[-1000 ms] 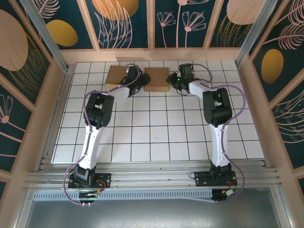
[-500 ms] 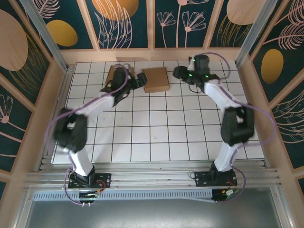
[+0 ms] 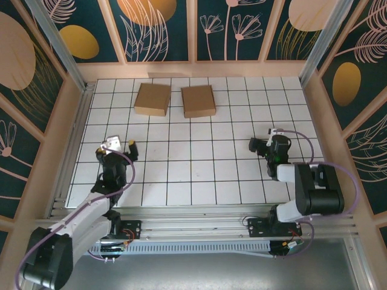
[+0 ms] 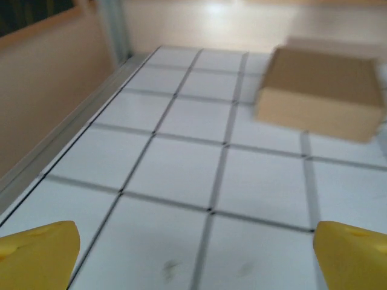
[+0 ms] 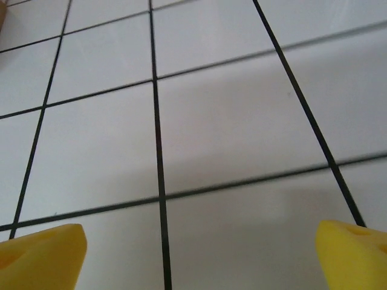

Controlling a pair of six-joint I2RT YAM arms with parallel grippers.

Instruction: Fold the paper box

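Two closed brown paper boxes lie side by side at the far end of the tiled table, the left box (image 3: 151, 98) and the right box (image 3: 198, 101). Both arms are folded back toward the near edge, well away from them. My left gripper (image 3: 120, 145) hovers over the near left tiles. In the left wrist view its yellow fingertips (image 4: 37, 254) stand wide apart, the gripper (image 4: 196, 266) open and empty, with one box (image 4: 317, 93) far ahead, blurred. My right gripper (image 3: 259, 146) is at the near right. Its yellow fingertips (image 5: 40, 254) are spread, the gripper (image 5: 199, 260) open over bare tile.
The white gridded table (image 3: 199, 169) is fenced by wooden walls (image 3: 54, 145) on the left, right and back. A metal rail (image 3: 193, 211) runs along the near edge. In the left wrist view the left wall (image 4: 48, 115) stands close by.
Both arms have pulled back from the boxes at the far end to the near side of the table. Both grippers have opened wide, and the boxes lie free.
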